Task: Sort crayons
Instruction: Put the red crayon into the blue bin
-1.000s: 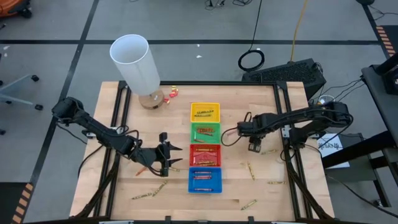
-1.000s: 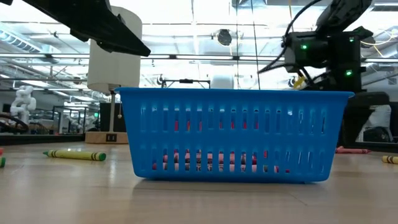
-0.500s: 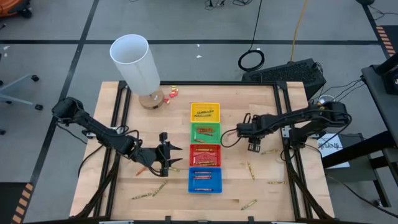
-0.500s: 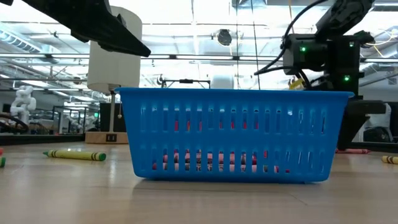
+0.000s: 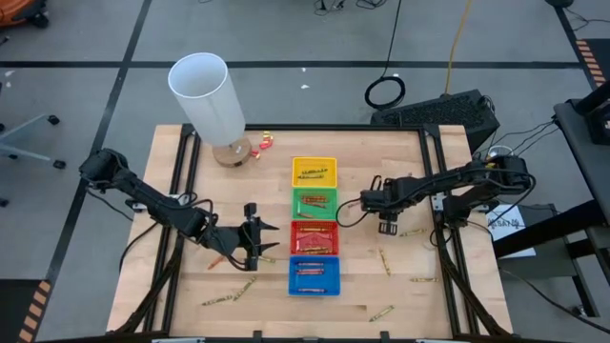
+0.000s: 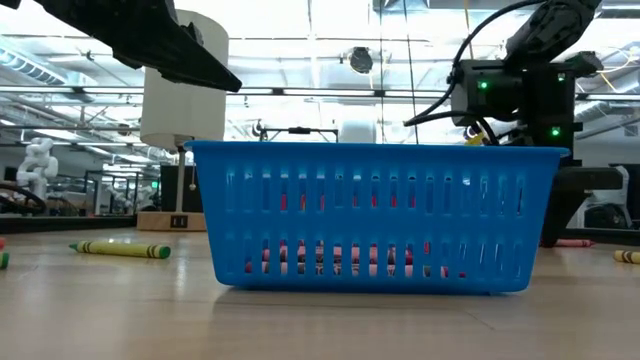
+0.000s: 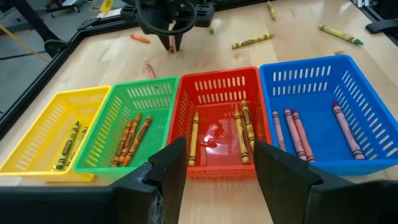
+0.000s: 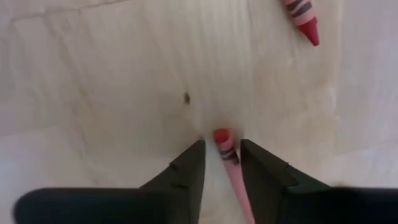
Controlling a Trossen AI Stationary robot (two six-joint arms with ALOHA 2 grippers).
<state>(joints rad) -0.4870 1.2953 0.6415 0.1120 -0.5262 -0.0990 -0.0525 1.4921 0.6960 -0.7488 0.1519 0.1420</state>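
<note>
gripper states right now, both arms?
Left gripper: open, empty, facing the coloured trays.
Right gripper: down at the table, fingers either side of a red crayon; whether it is gripped yet cannot be told.

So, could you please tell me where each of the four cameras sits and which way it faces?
High view: overhead, straight down on the table, both arms showing.
Low view: table height, facing the blue tray; arms overhead.
Left wrist view: past open fingers at four trays, also seen from above.
Right wrist view: looks down at the right gripper straddling a red crayon.
</note>
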